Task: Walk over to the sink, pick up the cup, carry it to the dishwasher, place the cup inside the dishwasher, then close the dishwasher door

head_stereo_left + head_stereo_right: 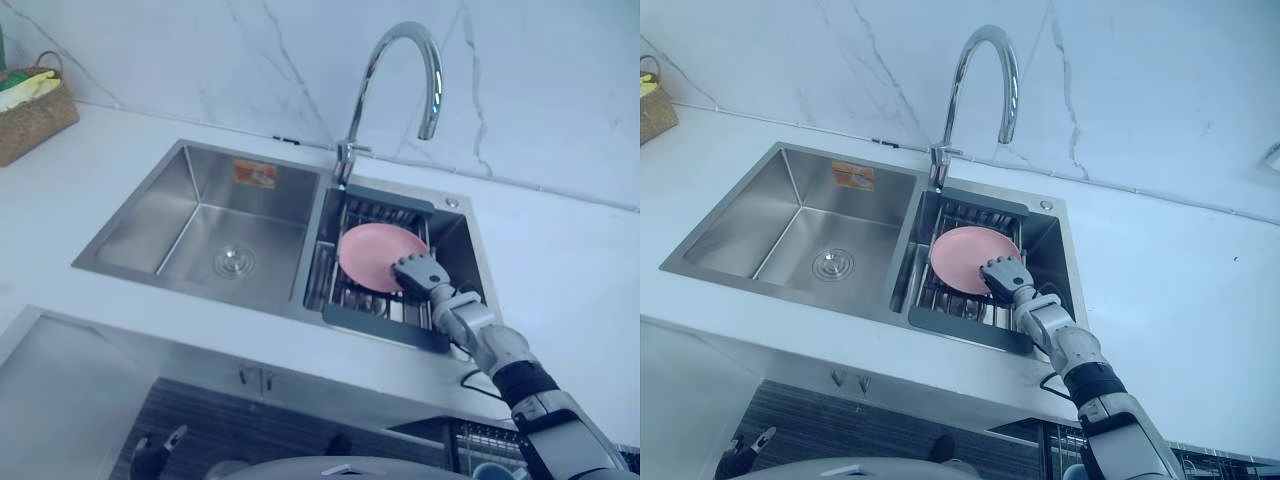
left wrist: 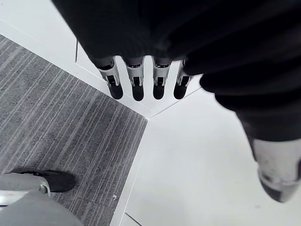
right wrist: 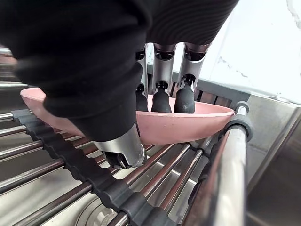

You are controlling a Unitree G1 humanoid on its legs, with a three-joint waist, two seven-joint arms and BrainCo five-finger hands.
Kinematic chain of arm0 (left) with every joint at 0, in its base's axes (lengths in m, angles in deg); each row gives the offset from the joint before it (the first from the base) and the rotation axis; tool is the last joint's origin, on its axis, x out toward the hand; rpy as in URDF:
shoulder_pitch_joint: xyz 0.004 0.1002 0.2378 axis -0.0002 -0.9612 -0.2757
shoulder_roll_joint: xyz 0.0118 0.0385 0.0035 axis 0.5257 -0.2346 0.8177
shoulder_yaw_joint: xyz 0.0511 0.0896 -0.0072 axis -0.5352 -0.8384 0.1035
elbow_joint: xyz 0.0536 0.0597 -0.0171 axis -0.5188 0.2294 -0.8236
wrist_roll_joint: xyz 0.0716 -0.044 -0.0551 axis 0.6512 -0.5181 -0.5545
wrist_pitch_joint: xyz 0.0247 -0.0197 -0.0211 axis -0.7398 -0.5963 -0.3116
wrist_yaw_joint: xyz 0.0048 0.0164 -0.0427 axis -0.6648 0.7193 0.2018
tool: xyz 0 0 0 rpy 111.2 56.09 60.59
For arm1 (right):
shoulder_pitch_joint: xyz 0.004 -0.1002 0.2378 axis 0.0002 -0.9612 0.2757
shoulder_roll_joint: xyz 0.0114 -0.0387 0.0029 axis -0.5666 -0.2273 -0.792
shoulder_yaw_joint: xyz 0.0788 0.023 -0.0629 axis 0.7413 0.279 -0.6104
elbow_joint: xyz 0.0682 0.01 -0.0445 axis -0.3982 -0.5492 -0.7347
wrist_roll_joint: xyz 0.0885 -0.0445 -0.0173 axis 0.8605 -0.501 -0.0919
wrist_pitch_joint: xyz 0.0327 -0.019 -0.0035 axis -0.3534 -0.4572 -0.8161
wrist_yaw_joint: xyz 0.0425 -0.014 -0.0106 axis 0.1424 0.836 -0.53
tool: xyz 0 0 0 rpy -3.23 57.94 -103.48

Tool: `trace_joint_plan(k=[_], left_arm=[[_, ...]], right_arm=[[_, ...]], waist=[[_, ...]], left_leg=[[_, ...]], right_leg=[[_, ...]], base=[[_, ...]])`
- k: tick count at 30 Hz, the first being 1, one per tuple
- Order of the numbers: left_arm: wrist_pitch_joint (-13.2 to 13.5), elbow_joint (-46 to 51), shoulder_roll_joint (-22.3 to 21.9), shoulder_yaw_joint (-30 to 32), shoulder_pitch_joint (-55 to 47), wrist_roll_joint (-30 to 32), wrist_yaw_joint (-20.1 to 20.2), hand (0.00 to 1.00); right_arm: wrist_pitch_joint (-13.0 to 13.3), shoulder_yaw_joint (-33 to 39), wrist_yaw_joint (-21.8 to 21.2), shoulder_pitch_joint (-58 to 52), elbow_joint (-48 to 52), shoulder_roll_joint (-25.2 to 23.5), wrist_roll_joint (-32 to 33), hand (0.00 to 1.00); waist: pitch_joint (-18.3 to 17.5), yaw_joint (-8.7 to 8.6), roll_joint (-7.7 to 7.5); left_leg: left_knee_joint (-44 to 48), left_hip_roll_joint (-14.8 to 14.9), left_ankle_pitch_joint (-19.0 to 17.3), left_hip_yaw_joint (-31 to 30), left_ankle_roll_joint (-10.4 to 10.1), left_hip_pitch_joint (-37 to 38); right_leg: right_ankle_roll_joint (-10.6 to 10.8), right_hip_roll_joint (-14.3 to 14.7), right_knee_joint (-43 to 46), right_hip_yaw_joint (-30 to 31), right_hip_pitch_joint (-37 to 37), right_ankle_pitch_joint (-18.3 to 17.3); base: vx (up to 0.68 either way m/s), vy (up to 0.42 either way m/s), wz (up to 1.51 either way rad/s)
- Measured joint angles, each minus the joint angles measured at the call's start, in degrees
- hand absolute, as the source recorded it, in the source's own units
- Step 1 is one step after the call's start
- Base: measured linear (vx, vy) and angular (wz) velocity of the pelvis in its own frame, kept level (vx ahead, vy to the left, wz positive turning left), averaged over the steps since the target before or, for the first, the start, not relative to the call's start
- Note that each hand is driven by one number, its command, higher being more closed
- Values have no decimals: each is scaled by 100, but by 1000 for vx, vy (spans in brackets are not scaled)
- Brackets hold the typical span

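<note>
My right hand (image 1: 420, 272) pinches the rim of a shallow pink bowl (image 1: 368, 252), fingers inside, thumb outside; it sits on the rack (image 3: 70, 160) in the right half of the sink (image 1: 200, 215). My left hand (image 2: 136, 84) hangs, fingers straight.

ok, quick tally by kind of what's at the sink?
dish: 1
rack: 1
sink: 1
faucet: 1
basket: 1
Total: 5
</note>
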Motion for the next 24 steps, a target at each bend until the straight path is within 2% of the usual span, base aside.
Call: trace_joint_plan(k=[15, 24], left_arm=[[128, 2, -2, 55, -19, -4, -10, 0], [149, 3, -4, 87, -19, -5, -11, 0]], right_arm=[[41, 11, 589, -5, 210, -12, 47, 100], [40, 54, 671, -25, 390, -12, 139, 100]], waist=[[10, -44, 15], [28, -64, 43]], left_leg=[[2, 6, 9, 22, -7, -1], [8, 14, 8, 40, -8, 7]], right_leg=[[0, 4, 0, 9, 0, 0], [-1, 12, 0, 24, 0, 1]], base=[[0, 0, 0], [0, 0, 0]])
